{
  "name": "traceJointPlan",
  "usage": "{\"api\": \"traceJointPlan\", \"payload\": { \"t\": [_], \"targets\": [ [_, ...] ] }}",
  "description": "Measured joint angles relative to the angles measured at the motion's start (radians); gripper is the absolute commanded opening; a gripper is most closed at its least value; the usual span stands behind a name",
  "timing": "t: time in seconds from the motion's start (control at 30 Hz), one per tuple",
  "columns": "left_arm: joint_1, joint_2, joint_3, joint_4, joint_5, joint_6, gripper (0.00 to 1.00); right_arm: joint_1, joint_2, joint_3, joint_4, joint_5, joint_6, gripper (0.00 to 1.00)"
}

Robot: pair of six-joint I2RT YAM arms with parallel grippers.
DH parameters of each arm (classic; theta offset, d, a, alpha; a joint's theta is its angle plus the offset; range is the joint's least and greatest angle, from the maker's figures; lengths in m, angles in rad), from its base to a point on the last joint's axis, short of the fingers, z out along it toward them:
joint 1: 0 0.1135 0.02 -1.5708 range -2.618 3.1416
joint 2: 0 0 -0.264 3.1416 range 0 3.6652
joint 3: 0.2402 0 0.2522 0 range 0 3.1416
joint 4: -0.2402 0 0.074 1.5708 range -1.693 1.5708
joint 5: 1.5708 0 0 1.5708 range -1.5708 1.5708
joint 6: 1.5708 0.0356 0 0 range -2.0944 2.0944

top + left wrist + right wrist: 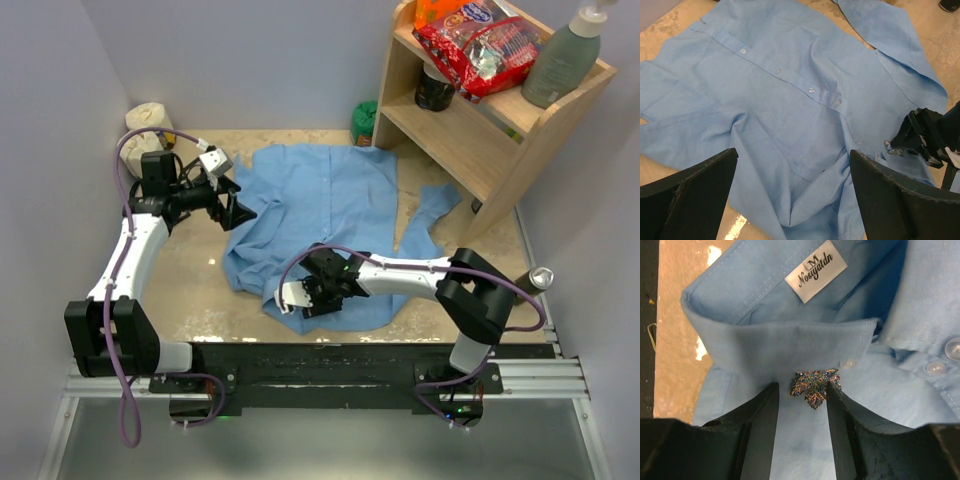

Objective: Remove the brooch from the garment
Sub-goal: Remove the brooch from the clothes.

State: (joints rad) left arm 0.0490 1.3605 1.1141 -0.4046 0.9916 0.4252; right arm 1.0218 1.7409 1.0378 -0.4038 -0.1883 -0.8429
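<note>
The light-blue shirt (320, 200) lies spread on the table, its collar toward the near edge. In the right wrist view the collar with its white label (816, 271) fills the frame, and a small multicoloured leaf-shaped brooch (812, 383) is pinned just below the collar. My right gripper (801, 390) is open, its fingertips either side of the brooch, the right finger touching its edge. It sits at the collar in the top view (300, 297). My left gripper (235, 212) is open and empty above the shirt's left side (790, 100), and the brooch (892, 148) shows there too.
A wooden shelf (470, 140) stands at the back right, holding a red snack bag (480, 45), a grey-green bottle (562, 60) and a dark jar (434, 88). A green object (364, 122) and a white roll (148, 122) sit at the back.
</note>
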Motion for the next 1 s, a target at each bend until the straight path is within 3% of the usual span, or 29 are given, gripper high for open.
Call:
{"api": "traceJointPlan", "payload": {
  "t": [0.43,0.9,1.0],
  "targets": [
    [0.000,-0.029,-0.021,0.011,0.000,-0.006,0.99,-0.109,-0.003,0.072,-0.063,-0.092,0.079,0.47],
    [0.000,-0.030,-0.024,0.026,0.000,-0.021,1.00,-0.106,0.050,0.084,-0.124,-0.151,0.136,0.50],
    [0.000,-0.030,-0.030,0.030,0.000,-0.022,0.99,-0.106,0.050,0.084,-0.111,-0.148,0.156,0.54]
  ]
}}
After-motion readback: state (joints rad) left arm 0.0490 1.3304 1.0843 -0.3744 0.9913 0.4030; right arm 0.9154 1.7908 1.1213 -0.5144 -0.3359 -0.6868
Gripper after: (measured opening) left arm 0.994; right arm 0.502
